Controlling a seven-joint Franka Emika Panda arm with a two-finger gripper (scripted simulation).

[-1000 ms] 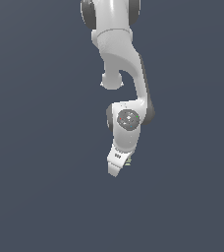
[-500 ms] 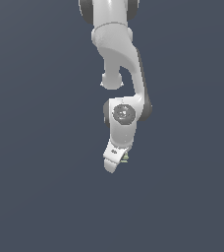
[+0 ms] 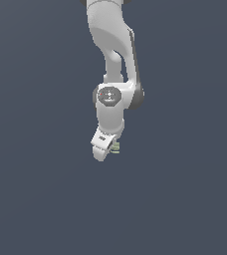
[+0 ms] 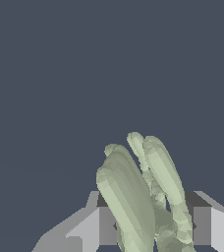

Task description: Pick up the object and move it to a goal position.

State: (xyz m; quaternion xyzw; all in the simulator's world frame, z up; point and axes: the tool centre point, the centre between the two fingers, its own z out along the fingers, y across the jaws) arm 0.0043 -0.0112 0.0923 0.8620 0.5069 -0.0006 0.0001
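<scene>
Object (image 4: 143,197), pale yellow-green and ridged, sits clamped between my gripper (image 4: 155,226) pads, its long axis jutting out past my fingertips. In the exterior view it (image 3: 115,147) shows just beside the claw (image 3: 104,149). No goal marker visible beyond.

gripper (image 3: 107,151) with object (image 3: 115,147) shifted slightly toward exterior view's left

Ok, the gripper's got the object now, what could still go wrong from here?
1. The pale green ridged object sticks out well past the fingers, so the gripper may hold only its base; it could pivot or slip during a fast move.
2. In the exterior view only a sliver of the object shows, so a slip would be hard to spot there.
</scene>
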